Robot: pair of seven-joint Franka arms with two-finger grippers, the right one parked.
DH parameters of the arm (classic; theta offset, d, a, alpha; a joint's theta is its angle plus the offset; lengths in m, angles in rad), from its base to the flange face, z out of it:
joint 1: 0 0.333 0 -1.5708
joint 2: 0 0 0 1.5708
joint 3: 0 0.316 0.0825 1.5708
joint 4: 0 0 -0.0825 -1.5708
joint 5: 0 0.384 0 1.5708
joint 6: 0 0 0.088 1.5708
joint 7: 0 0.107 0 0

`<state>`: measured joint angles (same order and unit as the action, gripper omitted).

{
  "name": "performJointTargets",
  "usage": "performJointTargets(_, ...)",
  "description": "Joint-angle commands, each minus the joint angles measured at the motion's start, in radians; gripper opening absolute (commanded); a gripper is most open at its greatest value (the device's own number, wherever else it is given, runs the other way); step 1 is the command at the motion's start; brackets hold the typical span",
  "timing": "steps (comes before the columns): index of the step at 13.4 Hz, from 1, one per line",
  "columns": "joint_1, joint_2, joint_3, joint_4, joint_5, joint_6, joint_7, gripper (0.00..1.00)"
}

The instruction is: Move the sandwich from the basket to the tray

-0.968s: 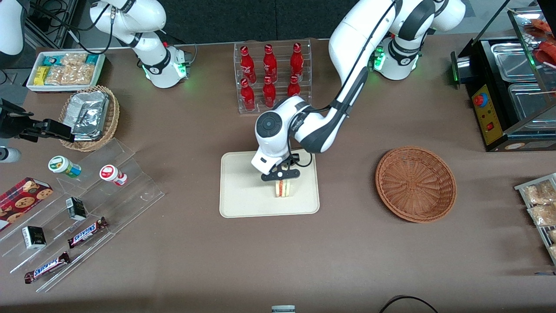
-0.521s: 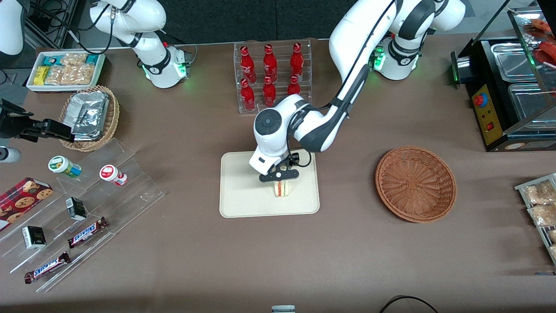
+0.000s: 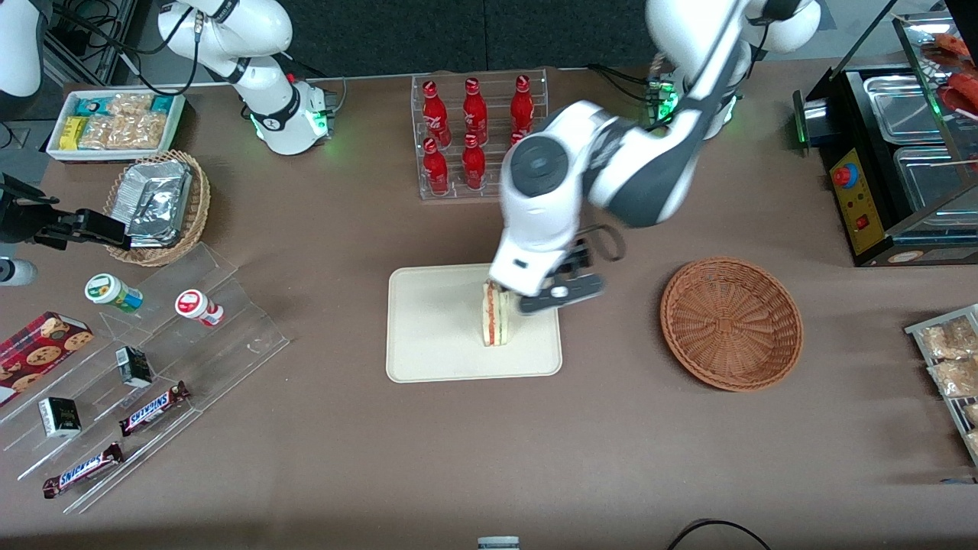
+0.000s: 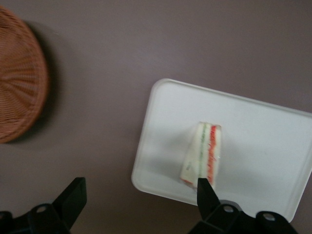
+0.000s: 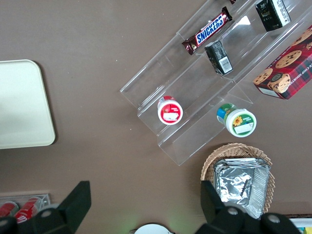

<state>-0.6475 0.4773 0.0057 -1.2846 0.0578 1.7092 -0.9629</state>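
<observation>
The sandwich [image 3: 495, 314] stands on the tray [image 3: 428, 336], center frame; the basket [image 3: 731, 323] is empty; the gripper [image 3: 561, 294] hangs spread above, holding nothing; the task looks done.

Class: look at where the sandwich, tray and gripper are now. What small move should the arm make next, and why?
Probably keep lifting clear and retreat. The sandwich stands on its edge on the tray, the basket is empty, and the gripper, jaws open, hangs above the tray's edge holding nothing, so the placing looks done.
</observation>
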Motion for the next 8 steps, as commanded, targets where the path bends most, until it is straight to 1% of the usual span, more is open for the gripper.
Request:
performJointTargets(1, 0.096, -0.133, -0.01, -0.042, 0.011, -0.126, 0.009, 1.0)
performJointTargets(3, 0.17, -0.207, -0.012, -0.064, 0.013, -0.187, 0.065, 1.0)
performJointTargets(5, 0.253, -0.288, -0.012, -0.117, 0.005, -0.23, 0.214, 1.0)
performJointTargets(8, 0.38, -0.414, -0.012, -0.244, -0.003, -0.232, 0.415, 1.0)
